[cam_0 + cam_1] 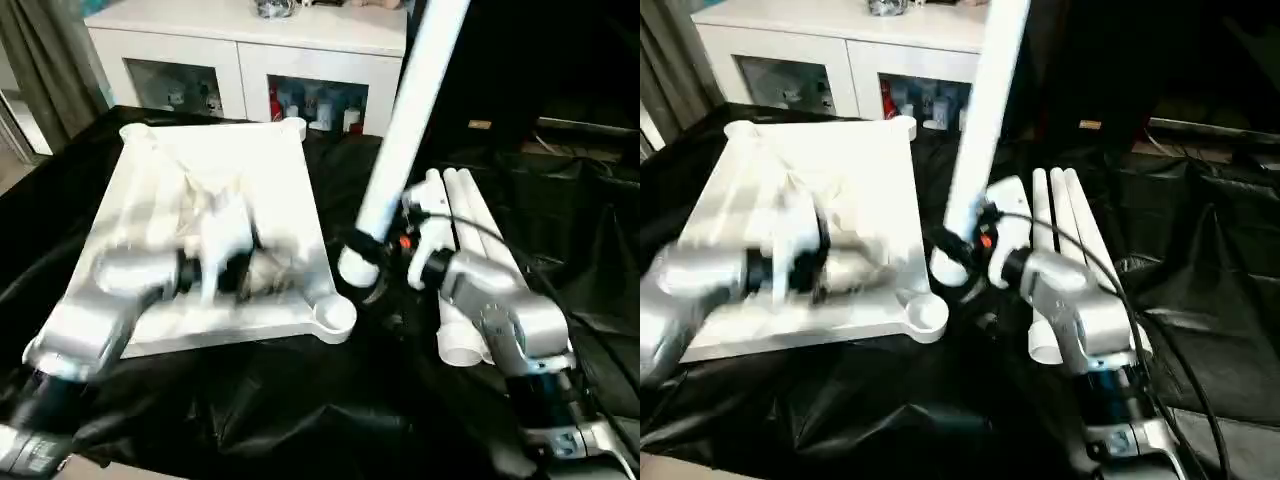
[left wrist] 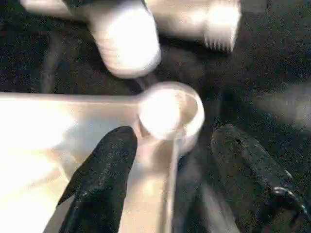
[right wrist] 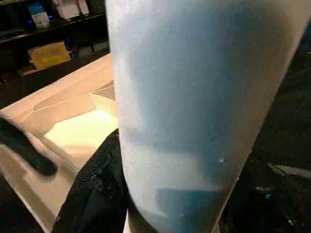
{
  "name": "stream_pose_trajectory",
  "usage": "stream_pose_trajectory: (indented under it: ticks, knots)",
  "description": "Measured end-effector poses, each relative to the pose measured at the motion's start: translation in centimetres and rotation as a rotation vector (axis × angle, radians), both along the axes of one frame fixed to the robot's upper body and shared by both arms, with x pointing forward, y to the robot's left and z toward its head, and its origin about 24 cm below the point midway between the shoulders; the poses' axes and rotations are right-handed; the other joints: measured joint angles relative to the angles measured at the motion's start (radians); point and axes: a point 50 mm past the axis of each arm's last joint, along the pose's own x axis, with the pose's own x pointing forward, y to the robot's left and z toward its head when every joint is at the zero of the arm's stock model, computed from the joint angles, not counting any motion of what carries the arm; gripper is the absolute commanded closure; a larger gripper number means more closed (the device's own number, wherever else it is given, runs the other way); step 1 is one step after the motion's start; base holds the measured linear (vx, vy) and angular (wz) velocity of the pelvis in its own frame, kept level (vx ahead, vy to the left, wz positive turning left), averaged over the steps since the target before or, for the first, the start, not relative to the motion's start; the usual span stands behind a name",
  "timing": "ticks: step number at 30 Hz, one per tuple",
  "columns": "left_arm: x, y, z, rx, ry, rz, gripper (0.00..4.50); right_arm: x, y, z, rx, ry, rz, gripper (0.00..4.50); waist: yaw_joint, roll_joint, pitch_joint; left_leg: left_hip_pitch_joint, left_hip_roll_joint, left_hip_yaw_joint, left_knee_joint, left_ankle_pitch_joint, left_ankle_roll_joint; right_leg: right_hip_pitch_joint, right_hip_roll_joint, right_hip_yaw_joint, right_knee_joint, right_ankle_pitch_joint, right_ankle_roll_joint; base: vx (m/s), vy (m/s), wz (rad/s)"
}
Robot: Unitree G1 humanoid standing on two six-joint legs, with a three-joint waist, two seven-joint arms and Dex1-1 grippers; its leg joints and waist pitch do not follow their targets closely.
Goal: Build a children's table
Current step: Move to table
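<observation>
The table top (image 1: pixel 215 235) lies upside down on the black cloth (image 1: pixel 300 410) at about nine o'clock of the head view, a rimmed white plastic slab, with round sockets at its corners. The left gripper (image 2: pixel 170 189) hovers over its near edge, black fingers (image 2: pixel 104 170) spread apart and holding nothing; in the left wrist view they straddle the near corner socket (image 2: pixel 170 114), a smooth open cup. Just past that socket, toward three o'clock, the right gripper (image 1: pixel 385 262) is clamped around the lower end of a leg (image 1: pixel 405 125), a round, smooth, tapering white tube whose long axis rises steeply toward twelve o'clock, tilted slightly right. The foot of the leg hangs beside the socket (image 1: pixel 335 315), near but not in it, so the fit seems to turn on carrying that end toward eight o'clock and righting it; the right arm is the one placed for that. At three o'clock, more legs (image 1: pixel 465 270) lie side by side, long axes running twelve to six.
</observation>
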Motion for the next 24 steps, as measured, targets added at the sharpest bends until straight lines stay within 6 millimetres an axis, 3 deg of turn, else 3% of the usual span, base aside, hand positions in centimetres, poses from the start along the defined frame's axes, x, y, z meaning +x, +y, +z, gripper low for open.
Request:
stream_pose_trajectory:
  ticks: [7, 24]
  knots:
    - [0.5, 1.8, -2.2, 0.145, 0.036, 0.093, 2.31, -0.4, 0.9, -0.7, -0.008, 0.013, 0.02, 2.59, -0.001, 0.002, 0.0, 0.001, 0.0, 0.0, 0.0, 0.0, -0.001, 0.0, 0.0, 0.0, 0.001, 0.0, 0.0, 0.0, 0.0, 0.0]
    - [0.3, 2.5, -3.4, 0.215, 0.074, 0.101, 3.81, -0.7, 0.9, -1.2, -0.014, 0.027, 0.022, 2.59, -0.001, 0.005, 0.0, 0.001, 0.0, 0.0, -0.001, 0.0, -0.001, 0.0, 0.0, 0.0, 0.001, 0.001, -0.001, 0.0, 0.0, 0.0]
